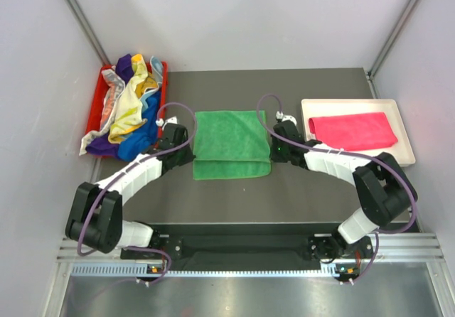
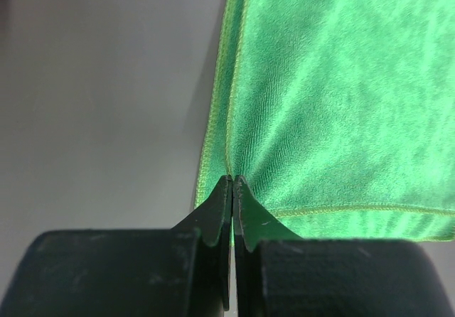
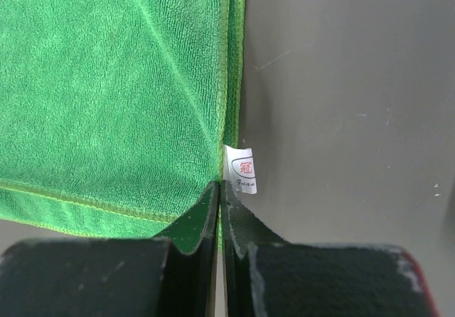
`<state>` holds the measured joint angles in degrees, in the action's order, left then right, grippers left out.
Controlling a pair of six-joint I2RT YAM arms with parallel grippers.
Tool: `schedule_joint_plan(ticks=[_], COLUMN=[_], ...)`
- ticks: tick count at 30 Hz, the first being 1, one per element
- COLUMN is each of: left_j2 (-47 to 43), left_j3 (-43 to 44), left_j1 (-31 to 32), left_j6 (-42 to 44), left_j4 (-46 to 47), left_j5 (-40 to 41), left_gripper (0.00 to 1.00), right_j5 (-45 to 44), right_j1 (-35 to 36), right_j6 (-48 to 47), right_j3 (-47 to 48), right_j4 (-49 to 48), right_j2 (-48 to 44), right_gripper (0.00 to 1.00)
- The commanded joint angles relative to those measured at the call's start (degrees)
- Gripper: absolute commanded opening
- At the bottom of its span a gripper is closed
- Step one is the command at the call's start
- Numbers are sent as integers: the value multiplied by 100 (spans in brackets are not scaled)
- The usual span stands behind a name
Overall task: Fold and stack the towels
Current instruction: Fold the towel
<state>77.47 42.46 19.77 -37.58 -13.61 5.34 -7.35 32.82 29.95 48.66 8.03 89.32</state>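
At counter point(image 1: 234, 196) centre: green towel point(image 1: 232, 144), count one. It lies flat and doubled over, with two layers visible. The upper layer's hemmed edge stops short of the near edge, so a strip of the lower layer shows along the front.

Tools, count two, both closed.
- Left tool point(image 2: 232, 182): jaws pressed together on the left side edge of the green towel, near its front corner. Green cloth is visible between them.
- Right tool point(image 3: 219, 185): jaws pressed together on the right side edge of the same towel, also with green cloth pinched between them. One white label point(image 3: 240, 168) with red print sticks out of the hem just beside the fingertips.

Right side of counter: white tray point(image 1: 402, 153), count one. It holds one pink towel point(image 1: 353, 130), folded into a flat oblong and lying inside the rim, slightly askew.

Left rear of counter: red bin point(image 1: 163, 72), count one. It holds a heap of towels point(image 1: 128, 111), crumpled and tangled, spilling over the near rim. Colours seen are purple, blue, yellow patterned, white and a touch of orange. The exact number of cloths in the heap cannot be told.

Towels outside the bin: two, well apart.
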Motion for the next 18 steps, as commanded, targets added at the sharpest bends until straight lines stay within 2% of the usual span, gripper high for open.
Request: schedule_joint_plan(ticks=[1,8,18], left_j2=[-294,-654,-707], left_j3=[8,35,-316], left_j1=[-8,1,44], left_j6=[-3,32,-47], left_j4=[-28,-265,-160], left_j5=[37,107,-7], left_gripper=[0,0,0], right_j5=[-3,15,67], right_j1=[-47,-39,-39], right_j6=[-86,-104,-78], right_j3=[-6,-32,-270], right_j4=[-127,-56,-162], right_j2=[-204,-406,-451], right_gripper=[0,0,1])
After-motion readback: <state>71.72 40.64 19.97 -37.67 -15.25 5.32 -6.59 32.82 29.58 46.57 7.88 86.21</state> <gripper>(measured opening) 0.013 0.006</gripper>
